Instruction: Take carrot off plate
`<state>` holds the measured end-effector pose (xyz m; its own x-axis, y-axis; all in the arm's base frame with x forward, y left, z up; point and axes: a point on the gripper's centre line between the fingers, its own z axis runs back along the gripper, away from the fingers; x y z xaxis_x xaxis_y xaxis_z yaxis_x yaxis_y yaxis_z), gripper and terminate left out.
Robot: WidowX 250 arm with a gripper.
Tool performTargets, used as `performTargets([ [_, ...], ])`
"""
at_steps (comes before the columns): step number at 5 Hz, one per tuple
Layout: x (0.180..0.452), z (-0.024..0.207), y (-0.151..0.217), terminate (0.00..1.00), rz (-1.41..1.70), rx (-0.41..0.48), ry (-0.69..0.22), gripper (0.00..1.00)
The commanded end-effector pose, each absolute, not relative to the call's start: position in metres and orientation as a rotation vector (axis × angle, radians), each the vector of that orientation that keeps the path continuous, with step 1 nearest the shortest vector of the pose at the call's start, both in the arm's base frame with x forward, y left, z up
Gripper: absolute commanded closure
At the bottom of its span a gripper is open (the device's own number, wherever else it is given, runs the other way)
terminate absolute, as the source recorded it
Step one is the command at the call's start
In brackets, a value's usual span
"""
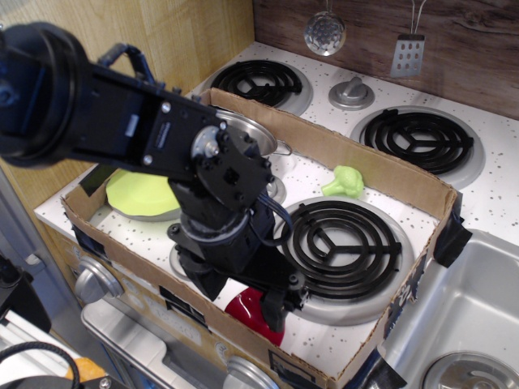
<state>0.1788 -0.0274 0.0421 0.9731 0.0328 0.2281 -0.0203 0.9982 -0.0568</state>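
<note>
No small orange toy carrot in sight; hidden, probably, behind the black arm.

Round lime-green plate [142, 194] at the left end of the cardboard tray [389, 174], partly covered by the arm, bare where visible. Black gripper [247, 296] low over the glossy red bowl [253, 314] at the tray's near wall, well apart from the plate; impossible to tell how wide open or whether holding anything. Light green broccoli toy [344, 181] beside the burner; steel pot [251, 134] behind the arm.

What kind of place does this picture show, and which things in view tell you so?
Most likely a toy kitchen: a stovetop with coil burners, a steel sink at the right, and a ladle hanging on the wood-look back wall.
</note>
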Motion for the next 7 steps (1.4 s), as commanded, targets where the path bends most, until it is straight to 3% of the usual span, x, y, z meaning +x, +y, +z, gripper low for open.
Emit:
performTargets([
  [1,0.179,0.042,-0.027,0.0,0.027,-0.054,-0.231,0.0],
  [3,0.192,0.084,-0.006,0.0,0.019,0.092,-0.217,0.0],
  [4,0.197,0.095,0.006,0.0,0.08,0.113,-0.206,0.0],
  [5,0.216,0.099,0.035,0.0,0.342,0.014,-0.152,0.0],
  [6,0.238,0.095,0.06,0.0,0.538,0.034,-0.118,0.0],
  [7,0.25,0.088,0.079,0.0,0.65,0.043,-0.154,0.0],
])
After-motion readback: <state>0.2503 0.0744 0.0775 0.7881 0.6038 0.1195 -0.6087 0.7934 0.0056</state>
